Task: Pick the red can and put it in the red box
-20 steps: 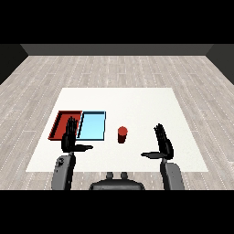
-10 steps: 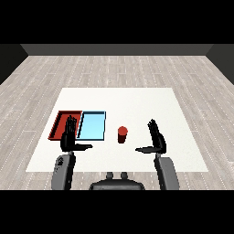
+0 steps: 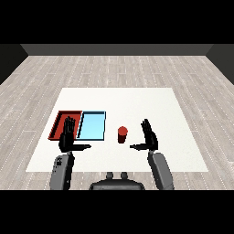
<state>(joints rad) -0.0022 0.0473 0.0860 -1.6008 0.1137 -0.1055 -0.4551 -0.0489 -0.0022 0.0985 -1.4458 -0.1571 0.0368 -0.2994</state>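
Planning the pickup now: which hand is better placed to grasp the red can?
The right hand: it is open with its thumb toward the red can, close beside it. The left hand sits farther off, over the red tray.

The table (image 3: 137, 105) has a plain white, matt, smooth top. The floor (image 3: 114, 68) around it looks like pale grey wood planks with visible grain. The red can (image 3: 122, 134) looks smooth and evenly matt. The red tray (image 3: 59, 119) and light blue tray (image 3: 93, 125) look like smooth plastic. Both hands, left (image 3: 67, 139) and right (image 3: 149, 137), appear matt black.
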